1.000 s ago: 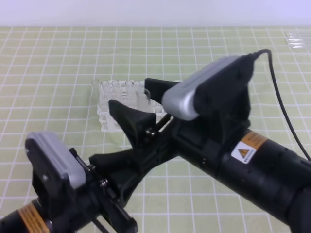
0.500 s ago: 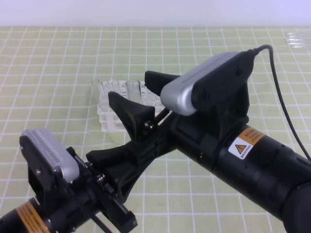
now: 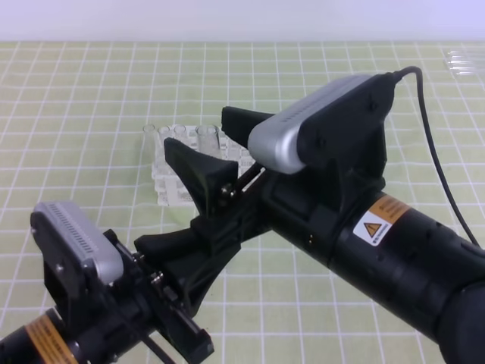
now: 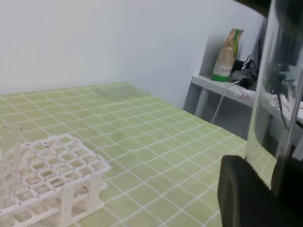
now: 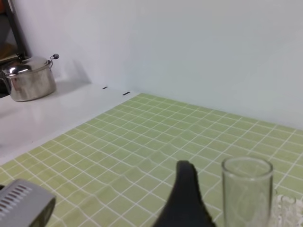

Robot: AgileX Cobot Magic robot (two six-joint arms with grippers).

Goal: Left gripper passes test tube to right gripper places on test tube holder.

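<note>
**Right gripper edges leftward around the tube**

Since half a second ago, the right gripper [image 3: 197, 127] has slid slightly left and up, while the left arm has held its place. Nearest the high camera, the left gripper [image 3: 182, 258] points up and right beneath the right arm. In its wrist view the test tube [image 3: 209, 141] stands upright, right against one black finger [image 4: 246, 194]. The other finger is out of view, so whether they clamp it cannot be told. Higher up, the right gripper's fingers are spread apart with the tube's open rim between them, nearer the right one. Behind sits the test tube holder [image 3: 170, 186], a second tube [image 4: 9, 161] in its corner, on the green gridded mat [image 3: 76, 114].
</note>
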